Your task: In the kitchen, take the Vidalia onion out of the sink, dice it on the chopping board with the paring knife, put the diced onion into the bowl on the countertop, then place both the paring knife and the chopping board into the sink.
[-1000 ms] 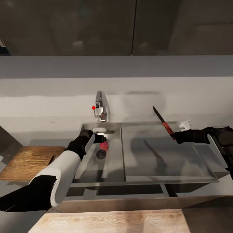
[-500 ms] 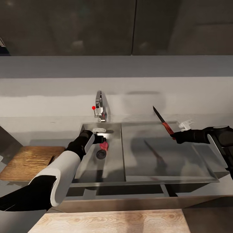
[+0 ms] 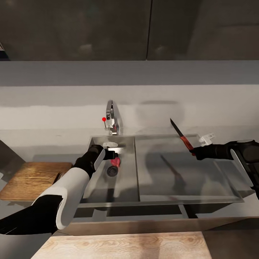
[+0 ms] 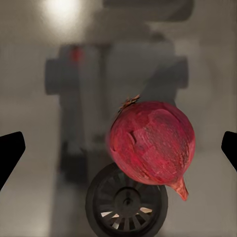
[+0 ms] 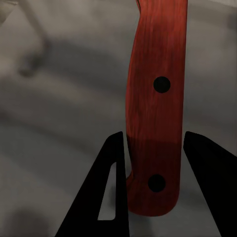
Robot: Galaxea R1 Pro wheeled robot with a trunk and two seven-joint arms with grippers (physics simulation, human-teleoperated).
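Note:
The pinkish-red Vidalia onion (image 3: pixel 115 160) (image 4: pixel 153 143) lies in the sink basin (image 3: pixel 126 187) beside the round drain (image 3: pixel 112 171) (image 4: pixel 127 202). My left gripper (image 3: pixel 111 154) (image 4: pixel 118 150) hangs just above it, open, with its black fingertips (image 4: pixel 10 153) spread wide on either side of the bulb and not touching it. Above the steel drainboard (image 3: pixel 187 180), my right gripper (image 3: pixel 194 151) (image 5: pixel 153 187) is shut on the red handle (image 5: pixel 155 108) of the paring knife (image 3: pixel 180 135), whose dark blade points up and away. The chopping board (image 3: pixel 32 178) rests on the countertop (image 3: pixel 50 158) left of the sink. The bowl is out of view.
A chrome tap (image 3: pixel 111 117) with a red knob (image 3: pixel 104 119) stands behind the basin. Dark wall cabinets (image 3: pixel 108 28) hang above the grey backsplash. A light wooden surface (image 3: pixel 126 246) lies at the near edge.

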